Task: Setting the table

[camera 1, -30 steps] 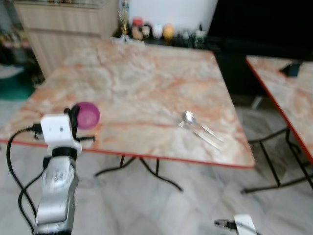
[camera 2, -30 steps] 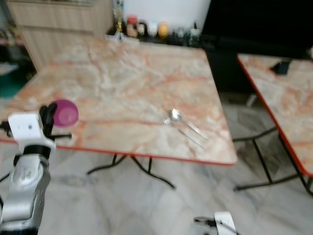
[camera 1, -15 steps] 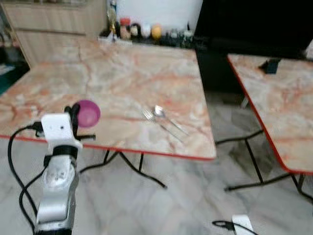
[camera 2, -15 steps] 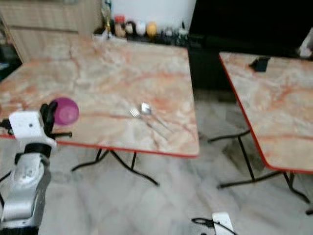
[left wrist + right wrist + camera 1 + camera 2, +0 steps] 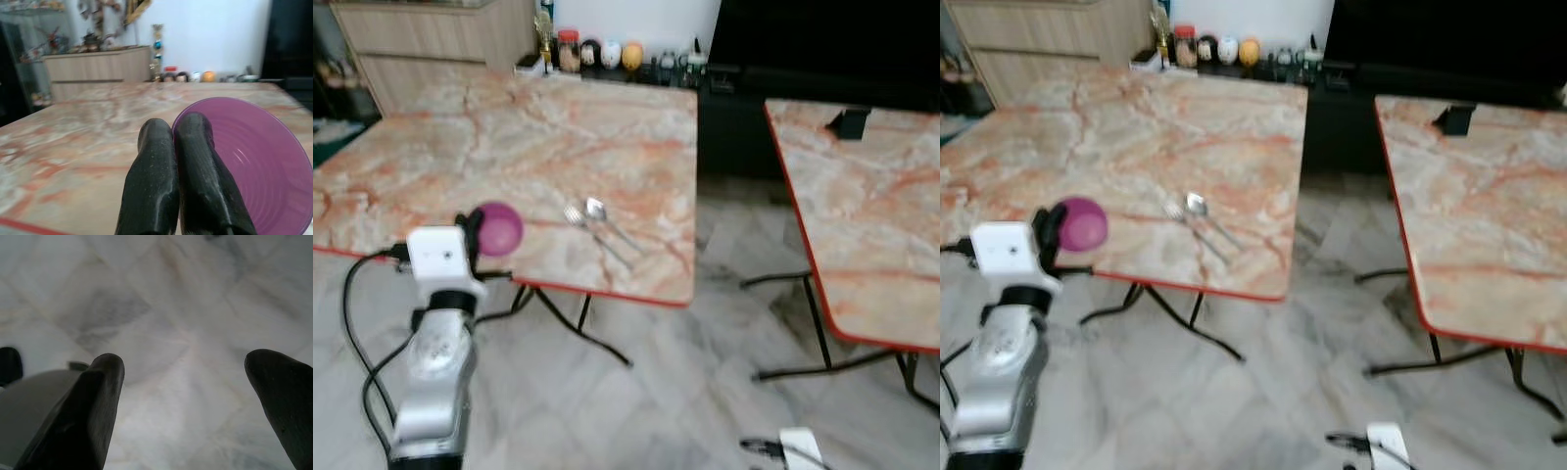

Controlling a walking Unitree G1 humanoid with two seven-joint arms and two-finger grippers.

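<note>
Compared with half a second ago, the whole picture has shifted a little, so the camera has moved; the marble counter [image 5: 460,147] now sits slightly more to the left and the second counter [image 5: 871,206] on the right shows more of its top. The left arm is held as before, with the purple bowl [image 5: 499,228] at its tip, over the near edge of the marble counter.

On the counter, a fork [image 5: 592,230] and a spoon [image 5: 610,221] lie side by side, near the bowl but apart from it, closer to the right corner. At the far edge stands a row of small jars and bottles [image 5: 607,54], and to the left of them is a wooden cabinet [image 5: 431,39]. A small dark object [image 5: 849,122] rests on the second counter. Between the two counters is a gap of grey marble floor [image 5: 705,372], with the black folding legs [image 5: 578,328] under the first counter.

The left gripper [image 5: 178,147] has its two black fingers pressed together on the rim of the bowl, one finger inside it. The right gripper [image 5: 186,396] hangs low over the floor with its fingers wide apart and holds nothing.
</note>
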